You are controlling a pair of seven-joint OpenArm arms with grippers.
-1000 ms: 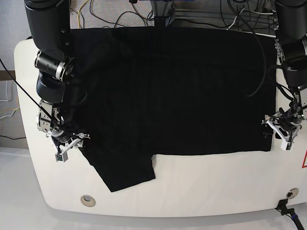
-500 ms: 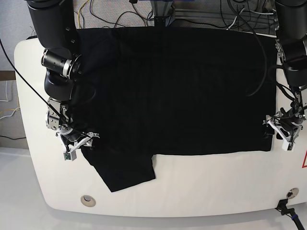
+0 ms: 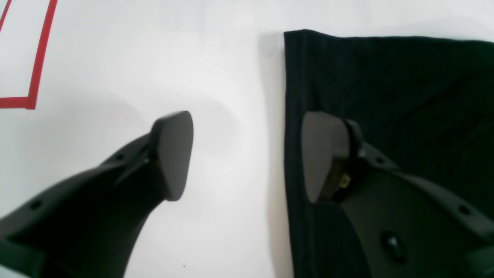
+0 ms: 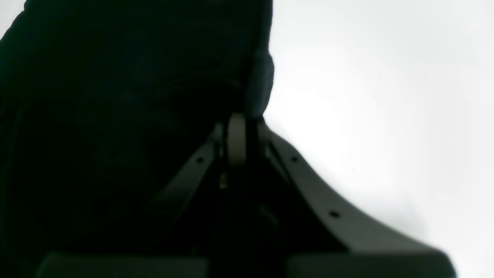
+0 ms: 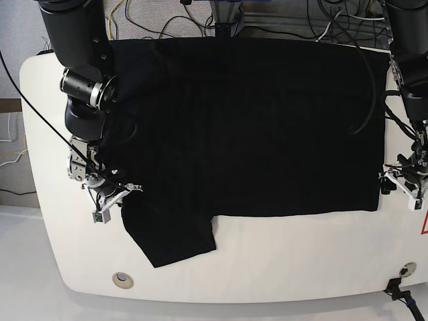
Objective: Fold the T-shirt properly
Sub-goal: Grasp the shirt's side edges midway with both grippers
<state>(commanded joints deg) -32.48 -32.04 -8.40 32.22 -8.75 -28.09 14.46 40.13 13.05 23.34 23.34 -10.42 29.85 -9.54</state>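
Note:
The black T-shirt lies spread flat on the white table, with one sleeve pointing to the front. No print shows. My right gripper, at the left of the base view, is shut on the shirt's edge near that sleeve. The right wrist view shows its fingers closed on a fold of black cloth. My left gripper is open at the shirt's right side hem. In the left wrist view, one finger is over the hem and the other finger is over bare table.
A red marking is on the table beside my left gripper, seen also at the base view's right edge. Two round holes sit near the table's front edge. Cables hang behind the table's far edge.
My right gripper has moved right with the shirt's edge. My left gripper has shifted a little to the right, toward the table's edge.

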